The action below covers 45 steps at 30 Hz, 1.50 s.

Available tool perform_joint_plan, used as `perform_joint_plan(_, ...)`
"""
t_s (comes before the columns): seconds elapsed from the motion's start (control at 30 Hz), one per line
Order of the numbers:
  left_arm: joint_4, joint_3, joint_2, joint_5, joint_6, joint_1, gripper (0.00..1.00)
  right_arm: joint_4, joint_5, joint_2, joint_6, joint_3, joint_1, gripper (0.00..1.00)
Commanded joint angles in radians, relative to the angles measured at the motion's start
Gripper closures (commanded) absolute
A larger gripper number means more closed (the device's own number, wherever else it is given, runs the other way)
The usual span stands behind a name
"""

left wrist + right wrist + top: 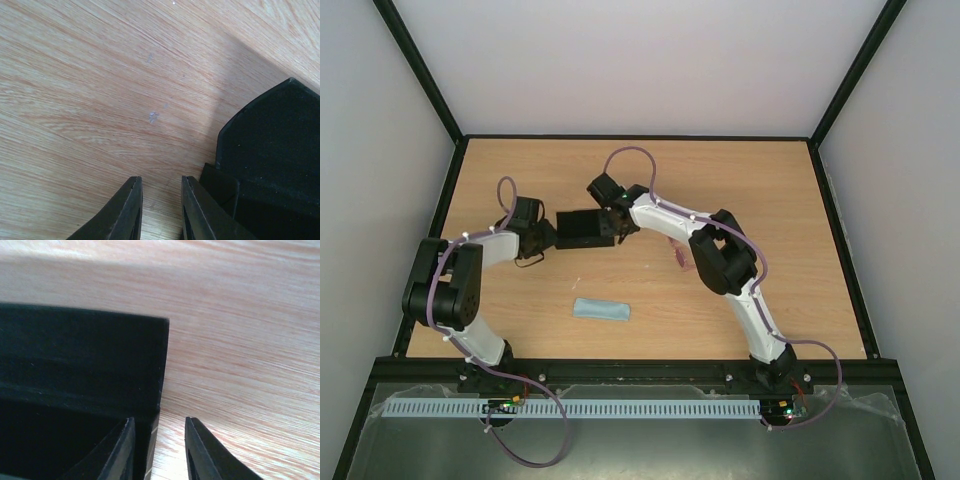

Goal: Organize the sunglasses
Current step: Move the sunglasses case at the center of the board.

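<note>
**Two robot arms meet at a black case while the pink sunglasses lie apart on the bench**

In the overhead view, a black oblong case [582, 228] lies a little left of centre on a pale wooden bench [750, 180]. One arm reaches it from the left and the other from the right. The sunglasses [677, 253] are a small pink shape just right of centre. They rest on the bench close beside the right arm and are clearly apart from the case. A folded light blue cloth [601, 310] lies lower in the frame, on its own.

The left wrist view shows the left fingers [125, 215] slightly parted. Only bare wood shows between them, and the case sits just to their right.

The right wrist view shows the right fingers [120, 455] parted as well. They straddle a corner wall of the case, with a strip of wood showing in the gap, so they are not clamped on it.

The step in hand looks like readying or steadying the case, which seems to be open. The next move probably calls for one arm to fetch the thin-framed glasses with a light grip.

Only the overhead view shows the sunglasses and the cloth. Only the wrist views show how far the fingers are parted.
</note>
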State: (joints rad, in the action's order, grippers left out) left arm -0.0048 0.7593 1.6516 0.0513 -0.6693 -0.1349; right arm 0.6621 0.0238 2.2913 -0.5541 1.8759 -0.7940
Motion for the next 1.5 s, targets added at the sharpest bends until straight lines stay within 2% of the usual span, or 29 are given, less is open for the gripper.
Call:
perform_joint_plan(0.0, 0.005, -0.017, -0.008, 0.009, -0.007, -0.024, 0.77, 0.027, -0.031, -0.005, -0.009, -0.031, -0.002, 0.73)
perform_joint_plan(0.07, 0.006, -0.019, -0.009, 0.007, -0.013, -0.036, 0.77, 0.022, -0.03, -0.011, -0.009, -0.049, -0.002, 0.79)
perform_joint_plan(0.27, 0.007, -0.03, -0.022, -0.003, -0.038, -0.093, 0.77, -0.01, -0.037, -0.07, -0.016, -0.136, -0.001, 0.85)
perform_joint_plan(0.47, 0.002, -0.061, -0.061, -0.027, -0.07, -0.184, 0.77, -0.064, -0.04, -0.175, -0.031, -0.287, -0.001, 0.86)
perform_joint_plan(0.73, 0.009, -0.163, -0.137, -0.073, -0.135, -0.317, 0.77, -0.157, -0.04, -0.334, -0.074, -0.566, -0.021, 0.86)
perform_joint_plan(0.93, -0.023, -0.217, -0.202, -0.11, -0.147, -0.354, 0.77, -0.193, -0.035, -0.394, -0.125, -0.649, -0.077, 0.86)
perform_joint_plan(1.27, -0.059, -0.296, -0.322, -0.141, -0.146, -0.364, 0.76, -0.188, -0.064, -0.443, -0.171, -0.682, -0.12, 0.83)
perform_joint_plan(1.47, -0.073, -0.309, -0.357, -0.151, -0.146, -0.364, 0.73, -0.161, -0.103, -0.45, -0.172, -0.664, -0.121, 0.71)
